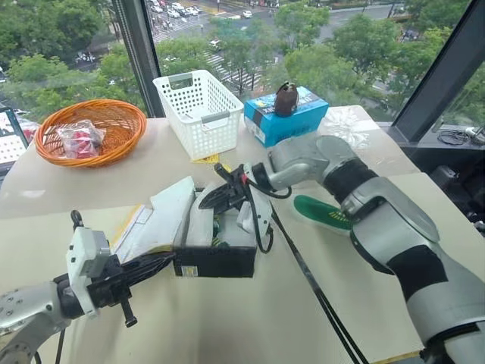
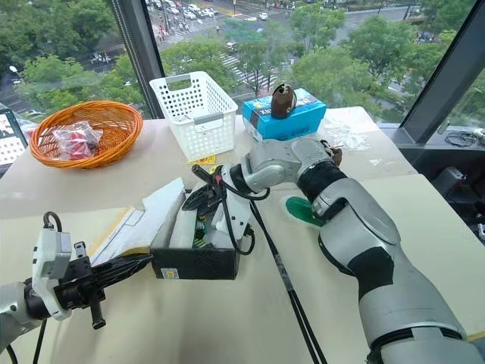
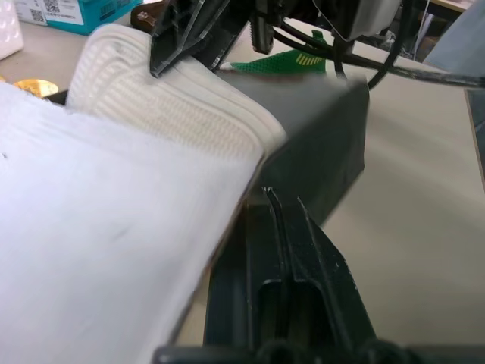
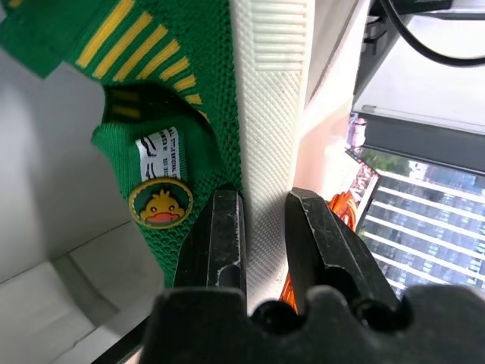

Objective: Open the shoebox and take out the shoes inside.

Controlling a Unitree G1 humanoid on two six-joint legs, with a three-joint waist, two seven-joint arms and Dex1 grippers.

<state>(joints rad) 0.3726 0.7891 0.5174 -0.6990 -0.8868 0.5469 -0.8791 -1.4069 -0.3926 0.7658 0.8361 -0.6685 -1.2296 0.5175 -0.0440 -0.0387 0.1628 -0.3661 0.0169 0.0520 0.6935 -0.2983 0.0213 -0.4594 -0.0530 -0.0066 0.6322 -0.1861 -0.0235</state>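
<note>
The shoebox [image 1: 216, 258] stands open on the table [image 1: 227, 334], its lid [image 1: 155, 220] folded back toward the left gripper [image 1: 155, 264], whose fingers are pressed together just beside the box's black wall. Inside it, the right gripper [image 4: 261, 227] pinches the white sole of a green sneaker [image 4: 189, 121]. The second sneaker [image 1: 322, 214] lies on the table beyond the right gripper's wrist.

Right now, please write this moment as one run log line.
shoebox: open | right gripper: shut on shoe | left gripper: shut | other shoe: on table
</note>
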